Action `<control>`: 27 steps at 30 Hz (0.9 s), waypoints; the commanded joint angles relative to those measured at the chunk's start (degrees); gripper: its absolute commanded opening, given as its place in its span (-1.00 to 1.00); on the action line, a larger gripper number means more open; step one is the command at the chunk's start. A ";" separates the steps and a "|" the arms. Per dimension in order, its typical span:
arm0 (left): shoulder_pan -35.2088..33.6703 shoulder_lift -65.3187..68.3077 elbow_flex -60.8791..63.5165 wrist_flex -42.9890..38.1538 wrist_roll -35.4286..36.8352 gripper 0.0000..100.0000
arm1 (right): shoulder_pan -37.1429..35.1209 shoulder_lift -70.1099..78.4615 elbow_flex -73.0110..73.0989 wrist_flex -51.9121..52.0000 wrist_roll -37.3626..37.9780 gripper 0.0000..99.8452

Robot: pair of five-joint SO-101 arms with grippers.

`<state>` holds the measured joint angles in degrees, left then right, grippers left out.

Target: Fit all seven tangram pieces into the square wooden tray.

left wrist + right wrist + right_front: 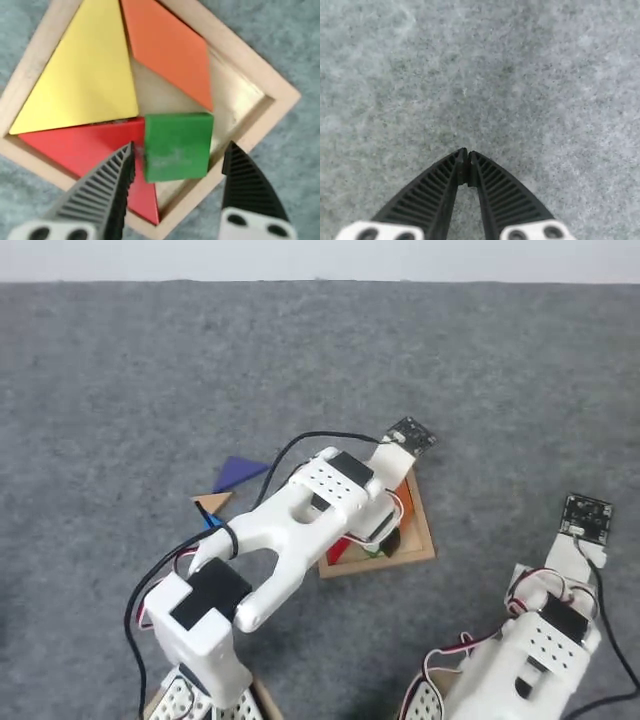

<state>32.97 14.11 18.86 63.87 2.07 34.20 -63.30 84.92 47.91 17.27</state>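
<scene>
Covering the whole table is a grey carpet [120,390] that looks soft and fuzzy. Two white plastic arms stand on it, side by side. The left arm [290,530] bends over the square wooden tray [260,70] and hides most of it from above. The right arm [540,640] sits well apart from the tray, near the table's corner. A thin black wire [290,450] loops over the left arm.

The tray is pale wood with a raised rim and a smooth, shiny floor. Inside it lies a big yellow triangle [85,80], flat and smooth. A big red triangle [80,145] touches one of its shorter sides. An orange slanted piece with four sides [170,50] lies beside the yellow one, next to the rim. A thick green square [175,140] sits by the red triangle, and bare wood shows around it.

Outside the tray, on the carpet near the left arm, lies a blue-purple triangle [238,472]. Just beside it is a small tan triangle [212,503], and a little blue piece [210,521] peeks out from under the arm.

The left claw [180,150] is black with ridges. It is spread wide, with one finger on each side of the green square. I cannot tell if the fingers touch it. The right claw [466,155] is pressed tight together over bare carpet, holding nothing.
</scene>
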 commanded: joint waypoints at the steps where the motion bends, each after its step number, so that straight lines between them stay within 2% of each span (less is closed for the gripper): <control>1: 0.18 -3.69 -0.31 -1.14 1.05 -0.45 | -0.75 0.75 -3.52 -0.92 0.35 -0.99; 10: -1.49 -8.97 1.19 -0.88 2.99 -0.45 | -0.75 0.75 -3.52 -1.10 0.26 -0.99; 21: -1.49 -9.05 4.44 -1.14 3.08 -0.45 | -0.75 0.75 -3.52 -1.10 0.18 -0.99; 27: 1.23 -9.05 4.53 -1.23 2.81 -0.45 | -0.75 0.75 -3.52 -1.10 0.18 -0.99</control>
<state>31.91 8.40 23.52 63.69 4.70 34.20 -63.30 84.92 47.91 17.27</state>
